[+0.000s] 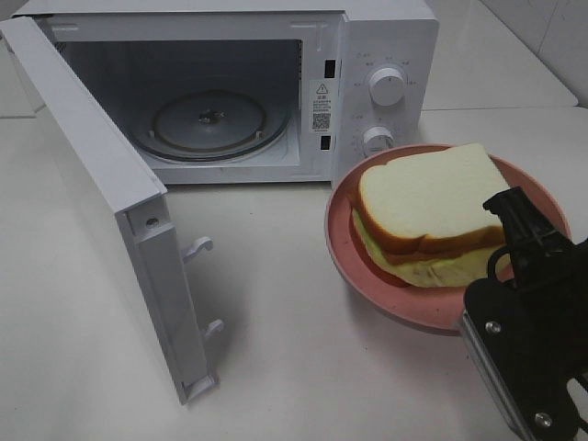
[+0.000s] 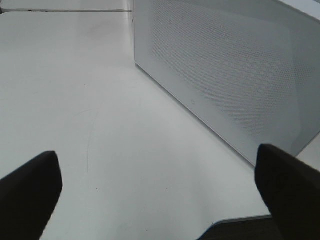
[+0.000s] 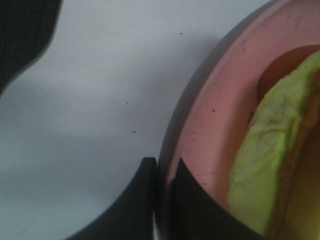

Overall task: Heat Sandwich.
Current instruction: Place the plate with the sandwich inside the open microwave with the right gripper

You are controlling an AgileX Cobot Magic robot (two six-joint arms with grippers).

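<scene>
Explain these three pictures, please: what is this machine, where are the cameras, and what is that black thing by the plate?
It is a robot with two arms, each ending in a two-fingered gripper. One picture comes from a camera mounted high: it shows a white table, a microwave with its door swung open, and a sandwich on a pink plate. The other two come from wrist cameras. The black thing is the right gripper, pinched shut on the plate's rim. The left gripper is open, holds nothing, and faces the door's outside.
</scene>
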